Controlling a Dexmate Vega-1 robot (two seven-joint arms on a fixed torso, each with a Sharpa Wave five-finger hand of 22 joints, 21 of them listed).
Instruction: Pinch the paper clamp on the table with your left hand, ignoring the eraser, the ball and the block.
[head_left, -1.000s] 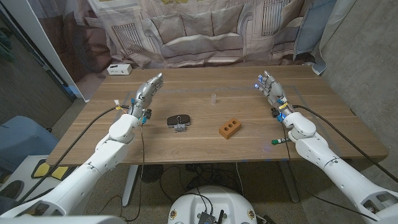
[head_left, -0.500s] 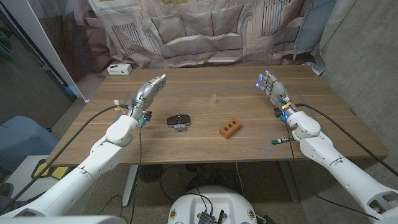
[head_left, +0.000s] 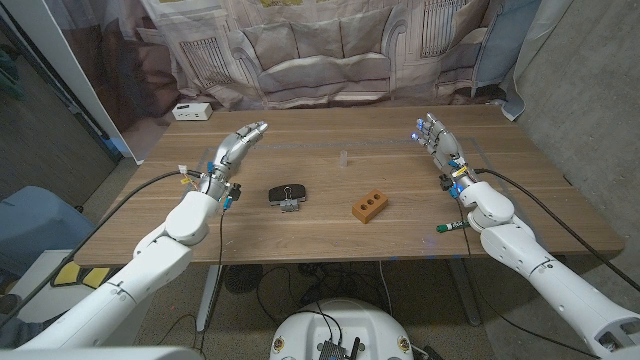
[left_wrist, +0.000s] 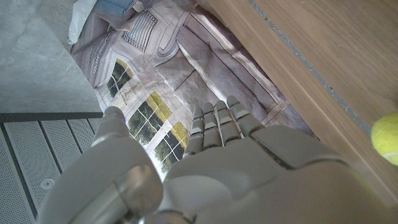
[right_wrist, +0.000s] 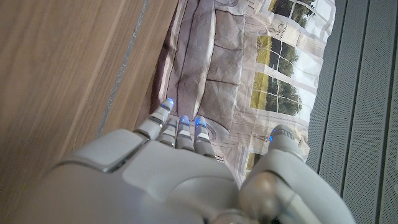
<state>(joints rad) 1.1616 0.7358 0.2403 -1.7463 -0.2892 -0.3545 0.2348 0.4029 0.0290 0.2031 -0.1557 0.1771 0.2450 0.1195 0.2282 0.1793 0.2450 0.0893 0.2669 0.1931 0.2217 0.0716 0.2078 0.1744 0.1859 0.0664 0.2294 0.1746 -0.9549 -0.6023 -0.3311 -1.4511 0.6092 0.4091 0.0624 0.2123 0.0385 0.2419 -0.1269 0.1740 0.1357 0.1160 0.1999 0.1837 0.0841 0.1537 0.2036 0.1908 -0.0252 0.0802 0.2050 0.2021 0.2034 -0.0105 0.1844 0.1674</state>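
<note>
The black paper clamp (head_left: 288, 195) with silver handles lies on the wooden table (head_left: 330, 235), left of centre. My left hand (head_left: 233, 151) hovers to its left and a little farther back, fingers stretched out and together, holding nothing; its back fills the left wrist view (left_wrist: 249, 168). An orange-brown block (head_left: 369, 207) with holes sits to the right of the clamp. A yellow-green ball (left_wrist: 386, 137) peeks in at the edge of the left wrist view. My right hand (head_left: 438, 141) is raised at the table's right side, fingers spread and empty, seen too in the right wrist view (right_wrist: 168, 174).
A white box (head_left: 191, 111) sits at the back left corner. A small clear object (head_left: 343, 157) stands behind the clamp near the table's middle. A printed curtain (head_left: 330, 50) hangs behind the table.
My left forearm has swung slightly outward, with the hand staying near the same spot and still empty. The right arm has shifted a little. Clamp and block have not moved.
</note>
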